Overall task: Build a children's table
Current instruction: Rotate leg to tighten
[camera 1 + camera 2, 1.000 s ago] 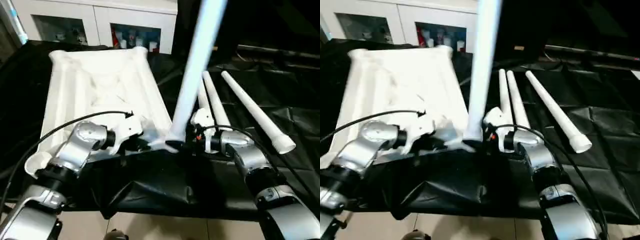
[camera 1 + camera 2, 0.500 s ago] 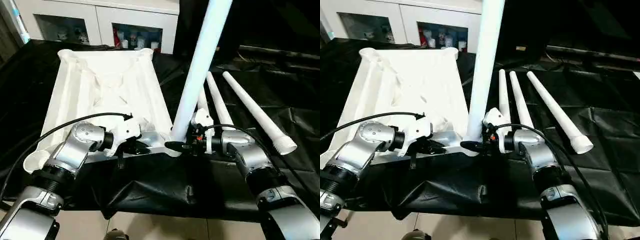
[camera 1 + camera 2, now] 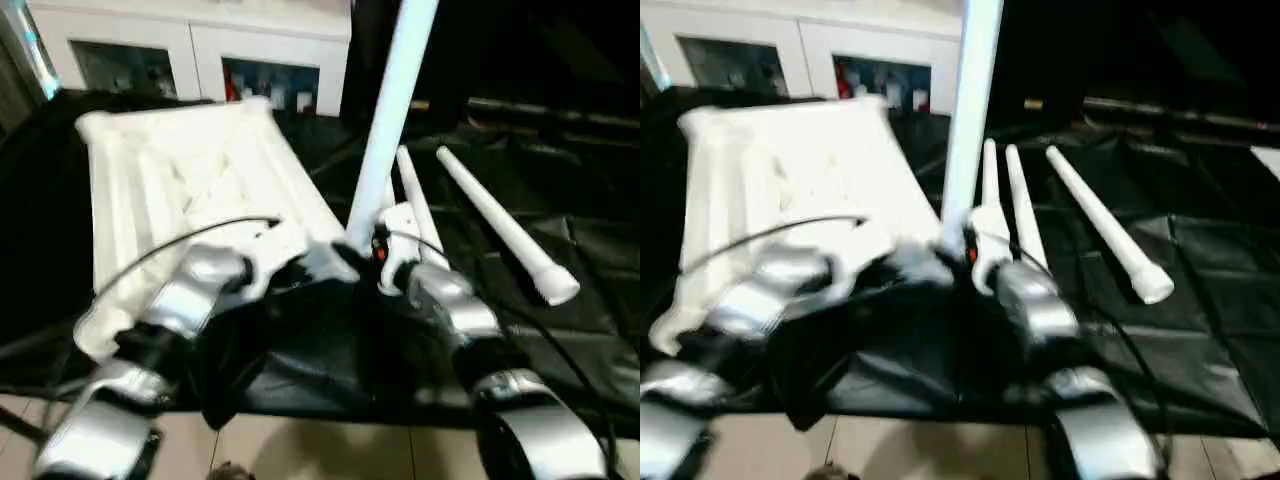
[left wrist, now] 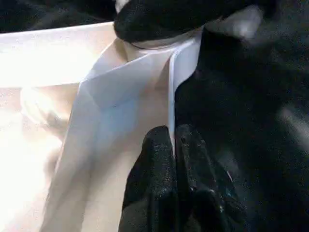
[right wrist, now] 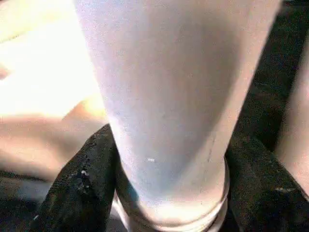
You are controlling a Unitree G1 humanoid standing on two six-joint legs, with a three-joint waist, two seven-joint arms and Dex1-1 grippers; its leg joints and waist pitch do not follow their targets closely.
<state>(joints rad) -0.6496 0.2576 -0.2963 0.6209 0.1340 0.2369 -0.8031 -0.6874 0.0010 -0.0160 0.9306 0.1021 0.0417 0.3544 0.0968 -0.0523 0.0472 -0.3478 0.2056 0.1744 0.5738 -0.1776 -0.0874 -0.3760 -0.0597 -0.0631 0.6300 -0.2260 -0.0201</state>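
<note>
— What moved?
— Both forearms swung inward. The right gripper (image 5: 164, 193) still clasps the upright leg (image 3: 392, 110), top cut off.
— The left gripper (image 4: 174, 145)?
— Pinched on the white tabletop (image 3: 190, 170) rim beside it.

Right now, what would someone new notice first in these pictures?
A tall white leg stands upright at the near right corner of the upside-down white tabletop, with the right gripper clasped around its base. The left gripper sits shut at the tabletop's edge. Three more legs lie on the black sheet, right of the tabletop.
</note>
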